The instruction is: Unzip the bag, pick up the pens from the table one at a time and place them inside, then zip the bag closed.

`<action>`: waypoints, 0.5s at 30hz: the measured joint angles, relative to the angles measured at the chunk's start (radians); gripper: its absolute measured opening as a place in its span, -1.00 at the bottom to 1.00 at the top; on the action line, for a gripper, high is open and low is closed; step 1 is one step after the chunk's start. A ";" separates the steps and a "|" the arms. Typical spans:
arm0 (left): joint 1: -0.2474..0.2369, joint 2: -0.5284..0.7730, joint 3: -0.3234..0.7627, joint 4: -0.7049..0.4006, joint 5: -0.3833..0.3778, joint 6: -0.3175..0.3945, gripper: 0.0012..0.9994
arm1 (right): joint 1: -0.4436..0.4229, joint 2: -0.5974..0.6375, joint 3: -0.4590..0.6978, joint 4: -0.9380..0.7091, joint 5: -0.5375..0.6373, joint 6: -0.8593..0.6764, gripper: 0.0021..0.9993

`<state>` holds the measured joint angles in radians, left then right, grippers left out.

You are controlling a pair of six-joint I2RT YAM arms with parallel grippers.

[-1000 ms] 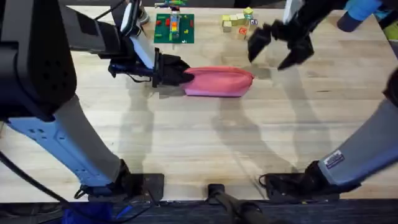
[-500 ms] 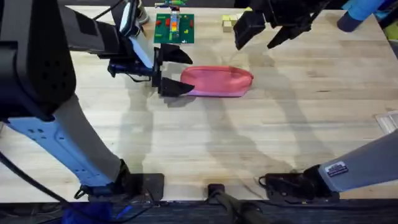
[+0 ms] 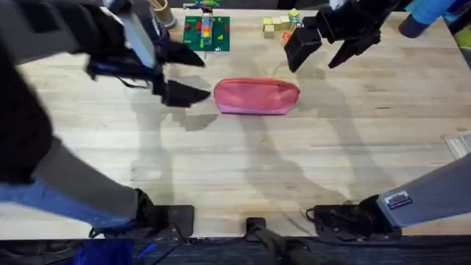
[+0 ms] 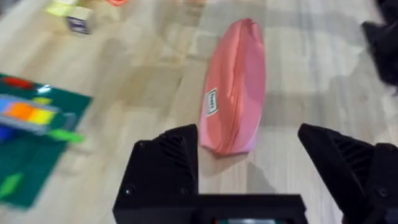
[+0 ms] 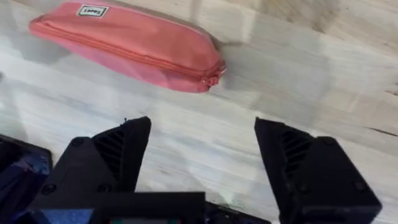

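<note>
The pink-red bag (image 3: 256, 96) lies flat on the table (image 3: 294, 162), its zipper run shut along its length. My left gripper (image 3: 185, 74) hovers open just off the bag's left end, with nothing between its fingers. In the left wrist view the bag (image 4: 237, 81) stretches away beyond my open left gripper (image 4: 249, 138). My right gripper (image 3: 322, 46) is open and raised beyond the bag's right end, empty. The right wrist view shows the bag (image 5: 124, 46) and its zipper pull (image 5: 213, 79) past the open right gripper (image 5: 202, 134). The pens are out of view.
A green baseplate (image 3: 206, 34) with coloured bricks sits at the far edge behind the bag, and loose coloured blocks (image 3: 280, 26) lie to its right under my right gripper. A blue object (image 3: 423, 16) is at the far right corner. Bare wood stretches in front of the bag.
My left gripper let go of the bag's left end, opened and drew back to the left. My right gripper rose and moved toward the far edge, staying open. The bag stayed put.
</note>
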<state>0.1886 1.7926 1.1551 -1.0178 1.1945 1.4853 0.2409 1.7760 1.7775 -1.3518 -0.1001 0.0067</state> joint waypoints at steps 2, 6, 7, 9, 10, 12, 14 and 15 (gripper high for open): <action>0.028 -0.065 0.033 -0.034 -0.052 -0.014 1.00 | 0.000 0.000 0.000 0.000 0.005 0.000 0.99; 0.066 -0.190 0.086 -0.054 -0.175 -0.109 0.99 | 0.000 -0.002 0.000 0.000 0.011 -0.005 0.99; 0.072 -0.219 0.099 -0.054 -0.207 -0.141 0.99 | 0.000 -0.004 0.000 0.000 0.011 -0.008 0.99; 0.079 -0.273 0.121 -0.055 -0.270 -0.207 0.99 | 0.000 -0.018 0.000 0.000 0.018 -0.015 0.99; 0.082 -0.302 0.131 -0.057 -0.301 -0.242 0.99 | 0.000 -0.031 0.000 0.000 0.027 -0.016 0.99; 0.082 -0.354 0.146 -0.057 -0.360 -0.314 0.99 | 0.000 -0.065 0.000 -0.002 0.052 -0.018 0.99; 0.082 -0.401 0.155 -0.058 -0.410 -0.381 0.99 | 0.000 -0.103 0.000 -0.003 0.077 -0.020 0.99; 0.082 -0.423 0.157 -0.061 -0.431 -0.412 0.99 | 0.000 -0.124 0.000 -0.003 0.089 -0.022 0.99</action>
<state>0.2703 1.3701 1.3121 -1.0783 0.7633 1.0729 0.2409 1.6517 1.7775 -1.3548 -0.0108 -0.0154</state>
